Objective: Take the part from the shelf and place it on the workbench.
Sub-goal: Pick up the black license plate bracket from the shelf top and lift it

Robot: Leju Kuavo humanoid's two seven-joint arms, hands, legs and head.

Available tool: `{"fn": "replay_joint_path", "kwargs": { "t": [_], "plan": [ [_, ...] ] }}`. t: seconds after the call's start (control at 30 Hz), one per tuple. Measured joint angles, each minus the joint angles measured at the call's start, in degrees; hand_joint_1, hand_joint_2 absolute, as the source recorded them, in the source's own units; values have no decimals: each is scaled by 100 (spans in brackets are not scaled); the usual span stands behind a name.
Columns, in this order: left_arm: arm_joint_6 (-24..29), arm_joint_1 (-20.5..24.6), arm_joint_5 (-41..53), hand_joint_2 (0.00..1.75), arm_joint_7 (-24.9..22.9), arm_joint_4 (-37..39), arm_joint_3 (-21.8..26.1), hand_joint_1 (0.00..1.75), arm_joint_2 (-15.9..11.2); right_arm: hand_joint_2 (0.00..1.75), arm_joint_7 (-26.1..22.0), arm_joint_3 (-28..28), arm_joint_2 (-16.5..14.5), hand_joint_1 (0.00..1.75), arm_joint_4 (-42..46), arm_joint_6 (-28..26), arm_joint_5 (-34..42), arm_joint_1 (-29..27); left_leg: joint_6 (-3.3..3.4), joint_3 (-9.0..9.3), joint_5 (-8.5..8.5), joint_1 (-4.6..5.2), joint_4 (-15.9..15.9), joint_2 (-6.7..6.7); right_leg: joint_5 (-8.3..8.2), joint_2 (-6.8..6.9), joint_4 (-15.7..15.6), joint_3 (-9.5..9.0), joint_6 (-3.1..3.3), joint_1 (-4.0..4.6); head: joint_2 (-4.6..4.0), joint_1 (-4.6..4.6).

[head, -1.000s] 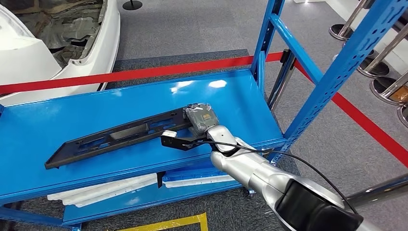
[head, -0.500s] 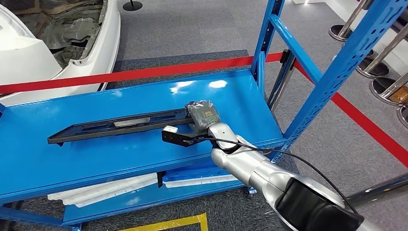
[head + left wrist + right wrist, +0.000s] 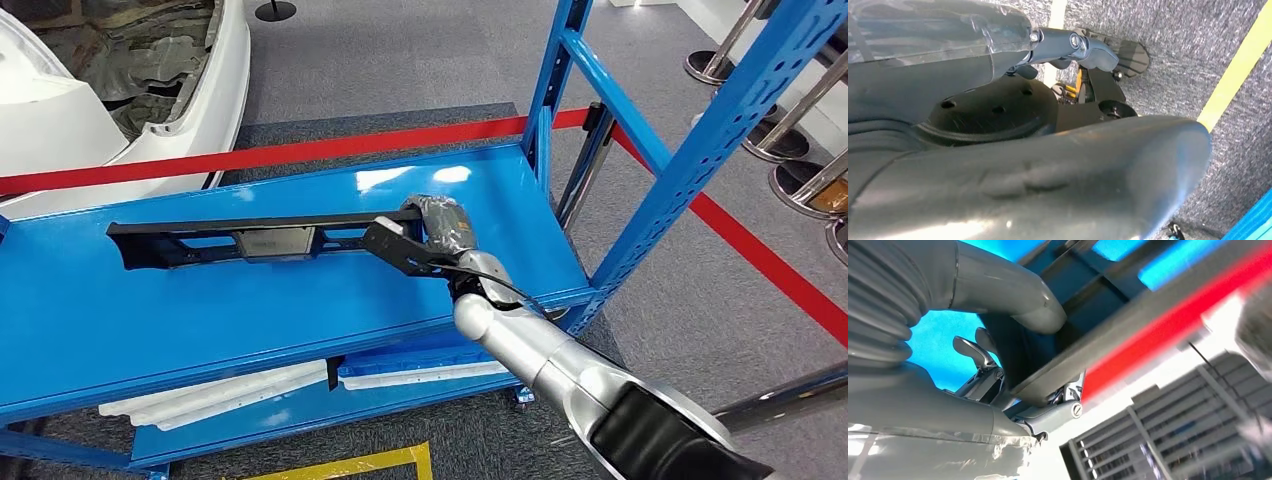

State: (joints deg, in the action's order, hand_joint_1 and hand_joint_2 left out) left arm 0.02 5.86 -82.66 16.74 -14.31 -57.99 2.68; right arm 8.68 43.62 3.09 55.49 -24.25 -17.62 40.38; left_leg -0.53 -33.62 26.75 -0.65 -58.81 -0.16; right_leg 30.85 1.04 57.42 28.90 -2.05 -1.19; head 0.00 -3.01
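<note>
Long black slotted part (image 3: 250, 240) tilted on edge over blue shelf (image 3: 200, 310), right end in robot hand (image 3: 435, 235)

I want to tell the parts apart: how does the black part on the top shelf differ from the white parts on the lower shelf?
The black part is dark and full of cut-outs; the white parts are pale and look plain. The right hand grips the black part at one end and holds it tilted on edge; the white parts lie flat, untouched. The black part shows whole; the white parts are half hidden under the top shelf. Both are long and narrow.
</note>
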Motion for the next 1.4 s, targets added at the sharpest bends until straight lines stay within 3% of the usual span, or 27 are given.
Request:
{"fn": "replay_joint_path", "kwargs": {
  "t": [0.2, 0.37, 0.87, 1.23, 1.4],
  "plan": [
    [232, -26, 101, 0, 202, 24, 0, 0, -2, 175, -581, -398, 330, 175, 1273, -847, 110, -369, -2, -2, 2, 1, -1, 0, 0, -1, -1, 7, 0, -1, 0, 1],
    [361, -31, 125, 0, 323, 37, 0, 0, -2, 175, -740, -587, 577, 175, 2481, -1303, -210, -715, -4, -3, 3, 1, 1, 2, 3, -2, -1, 9, 3, 1, 0, 1],
    [372, -31, 31, 0, 352, 45, 0, 0, -2, 175, -1094, -783, 909, 175, 4467, -1474, -199, -1450, -4, -5, 5, 1, 3, 2, 6, -2, 0, 10, 8, 1, 0, 0],
    [328, -29, -13, 0, 365, 45, 2, 0, -2, 175, -1496, -809, 921, 175, 4812, -1472, 64, -1722, -5, -5, 4, 1, 4, 2, 8, -1, 1, 9, 12, 2, 0, 0],
    [316, -29, -33, 0, 263, 46, 2, 0, -2, 175, -1727, -887, 903, 175, 4914, -1475, 118, -1867, 38, -26, 41, 21, -51, -1, 5, 0, -16, 6, -10, -35, 0, 5]
  ]
}}
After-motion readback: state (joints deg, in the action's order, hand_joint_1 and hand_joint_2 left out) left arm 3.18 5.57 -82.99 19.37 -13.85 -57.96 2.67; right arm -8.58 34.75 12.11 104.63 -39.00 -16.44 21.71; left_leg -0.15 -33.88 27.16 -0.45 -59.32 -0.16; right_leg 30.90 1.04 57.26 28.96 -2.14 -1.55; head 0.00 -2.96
